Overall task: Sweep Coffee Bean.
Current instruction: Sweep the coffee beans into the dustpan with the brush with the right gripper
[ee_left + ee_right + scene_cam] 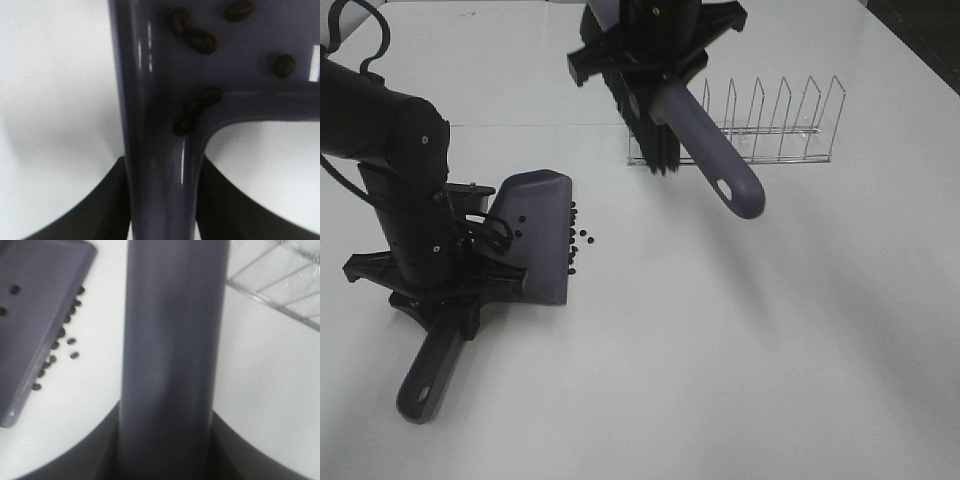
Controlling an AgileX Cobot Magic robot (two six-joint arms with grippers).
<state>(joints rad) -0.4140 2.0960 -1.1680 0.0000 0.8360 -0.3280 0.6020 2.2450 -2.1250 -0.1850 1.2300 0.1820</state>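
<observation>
Exterior high view, and here's how I stand: my left gripper is pinched on the handle of the grey-purple dustpan, fingers pressed to either side of it (the left wrist view shows the handle squeezed between two dark pads). The pan lies flat on the white table. The coffee beans are split up. A couple sit on the pan's floor, and the left wrist view shows more huddled at the back where the handle joins. A row lines the pan's front lip, and a few loose ones lie on the table just off that lip. My right gripper is closed around the brush, well apart from the dustpan on its lip side, bristles down. They are held clear of the table. A wire rack stands beyond the brush, farther from the pan.
</observation>
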